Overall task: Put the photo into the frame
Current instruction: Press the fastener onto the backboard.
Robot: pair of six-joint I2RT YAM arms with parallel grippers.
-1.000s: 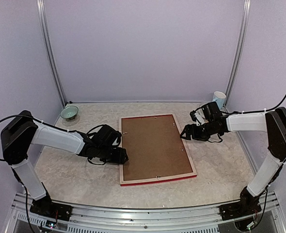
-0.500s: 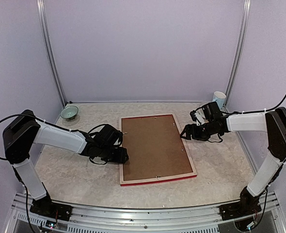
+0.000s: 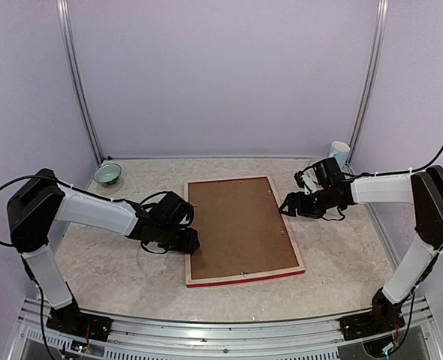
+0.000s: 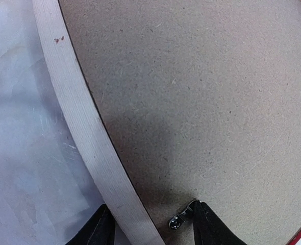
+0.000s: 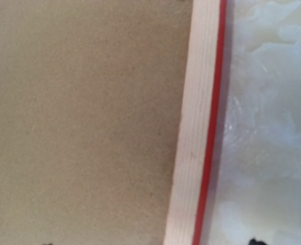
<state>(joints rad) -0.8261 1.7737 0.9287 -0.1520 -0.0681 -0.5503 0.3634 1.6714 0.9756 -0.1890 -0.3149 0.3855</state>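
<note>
On tabletop [image 3: 342,255], frame [image 3: 240,278] lies face down, backing board [image 3: 236,225] in it; photo not visible. Your left claw [image 4: 153,229] half-wide astride frame's left rail, right claw [image 3: 287,208] wide beside right rail. Frame likely stiff, light: grip rails.

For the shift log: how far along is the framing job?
Done: the frame lies face down with the board in its back. No photo shows, so I cannot tell whether it is under the board. In hand: the left end effector straddles the frame's left edge by a tab; the right end effector hangs open over the right edge. Left: probably the tabs, and confirming the photo.
</note>
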